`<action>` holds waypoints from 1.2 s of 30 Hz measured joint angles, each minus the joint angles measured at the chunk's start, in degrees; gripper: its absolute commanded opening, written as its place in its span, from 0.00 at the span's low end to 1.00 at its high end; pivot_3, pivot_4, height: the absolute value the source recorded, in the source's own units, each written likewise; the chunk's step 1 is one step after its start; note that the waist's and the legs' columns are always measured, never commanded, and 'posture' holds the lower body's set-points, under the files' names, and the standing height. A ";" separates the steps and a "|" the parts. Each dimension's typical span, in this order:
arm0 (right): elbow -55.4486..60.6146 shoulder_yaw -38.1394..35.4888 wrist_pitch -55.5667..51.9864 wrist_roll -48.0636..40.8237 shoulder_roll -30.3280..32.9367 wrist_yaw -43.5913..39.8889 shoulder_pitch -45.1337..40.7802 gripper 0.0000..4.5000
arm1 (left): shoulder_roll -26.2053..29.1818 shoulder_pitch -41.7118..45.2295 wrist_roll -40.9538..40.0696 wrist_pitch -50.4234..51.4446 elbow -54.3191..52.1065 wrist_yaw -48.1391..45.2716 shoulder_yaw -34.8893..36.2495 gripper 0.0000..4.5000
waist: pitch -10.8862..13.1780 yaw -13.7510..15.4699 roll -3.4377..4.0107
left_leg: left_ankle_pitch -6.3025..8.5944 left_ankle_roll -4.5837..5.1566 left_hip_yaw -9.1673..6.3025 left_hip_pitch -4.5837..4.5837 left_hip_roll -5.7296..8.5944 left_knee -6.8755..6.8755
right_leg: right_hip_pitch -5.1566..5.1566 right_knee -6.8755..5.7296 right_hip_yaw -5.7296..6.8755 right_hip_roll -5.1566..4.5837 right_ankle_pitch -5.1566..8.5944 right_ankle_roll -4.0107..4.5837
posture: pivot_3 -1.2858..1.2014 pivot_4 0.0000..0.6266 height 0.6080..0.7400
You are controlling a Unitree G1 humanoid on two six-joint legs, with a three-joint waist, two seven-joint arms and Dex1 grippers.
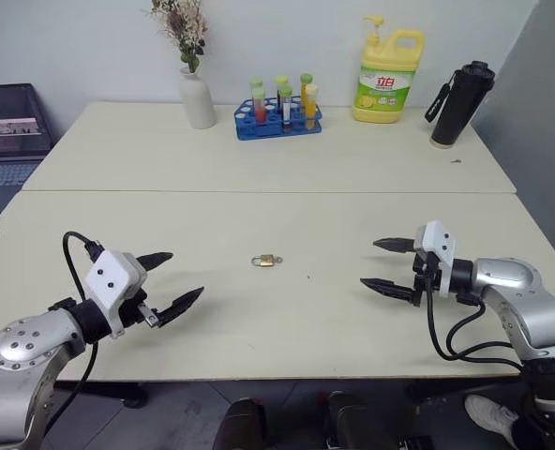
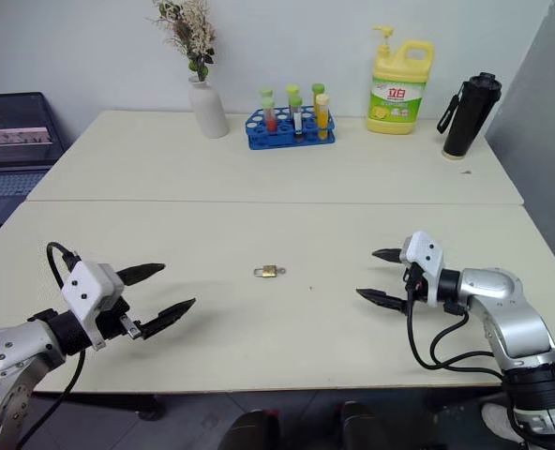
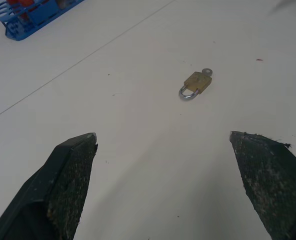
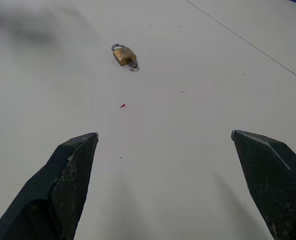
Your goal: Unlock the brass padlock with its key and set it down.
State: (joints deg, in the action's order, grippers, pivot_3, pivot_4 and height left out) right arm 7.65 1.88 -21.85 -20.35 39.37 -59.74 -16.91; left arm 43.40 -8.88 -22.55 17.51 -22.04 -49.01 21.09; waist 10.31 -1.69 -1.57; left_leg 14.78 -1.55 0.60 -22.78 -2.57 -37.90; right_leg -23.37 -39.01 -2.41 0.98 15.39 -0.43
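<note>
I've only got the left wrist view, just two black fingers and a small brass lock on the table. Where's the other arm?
Observer: The right gripper hovers open over the table, on the far side of the brass padlock from the left gripper.
Operator: Is the right one touching the lock?
Observer: No, it's well apart from it; the padlock lies alone between the two grippers.
Operator: Anything else on the table?
Observer: At the back edge: a white vase, a blue tube rack, a yellow detergent bottle and a black flask.
</note>
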 measured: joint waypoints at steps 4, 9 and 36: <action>2.00 0.02 -1.85 -1.07 0.06 0.00 0.06 1.00 | 0.74 1.79 -0.06 -0.12 0.21 -2.01 -1.44 0.99 | 0.00 0.01 0.00 | 0.00 0.00 0.00 0.01 0.00 0.00 | 0.00 0.00 0.00 0.00 0.00 0.00 | 0.52 0.24 1.00; 4.80 0.14 -4.53 -2.00 0.17 0.15 0.29 1.00 | 1.19 9.77 0.92 -0.84 6.10 -4.61 -7.94 0.99 | 0.00 0.19 0.00 | 0.00 0.00 -0.03 0.00 0.02 -0.03 | 0.02 -0.02 0.06 0.04 0.00 -0.01 | 0.52 0.24 1.00; 18.14 1.30 -27.87 -10.48 0.18 12.46 -1.92 1.00 | -13.40 47.30 18.05 -26.22 62.60 -17.99 -30.02 0.99 | -0.02 0.09 -0.03 | 0.00 0.01 0.01 -0.19 0.09 -0.08 | -0.06 -0.02 0.09 0.33 -0.03 -0.03 | 0.52 0.24 1.00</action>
State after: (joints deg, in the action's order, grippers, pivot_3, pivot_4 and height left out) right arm 25.79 3.19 -49.72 -30.83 39.54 -47.28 -18.83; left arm 30.00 38.42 -4.50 -8.71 40.56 -67.00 -8.93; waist 10.29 -1.60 -1.61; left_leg 14.78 -1.54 0.60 -22.97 -2.48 -37.98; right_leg -23.43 -39.03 -2.32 1.31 15.36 -0.47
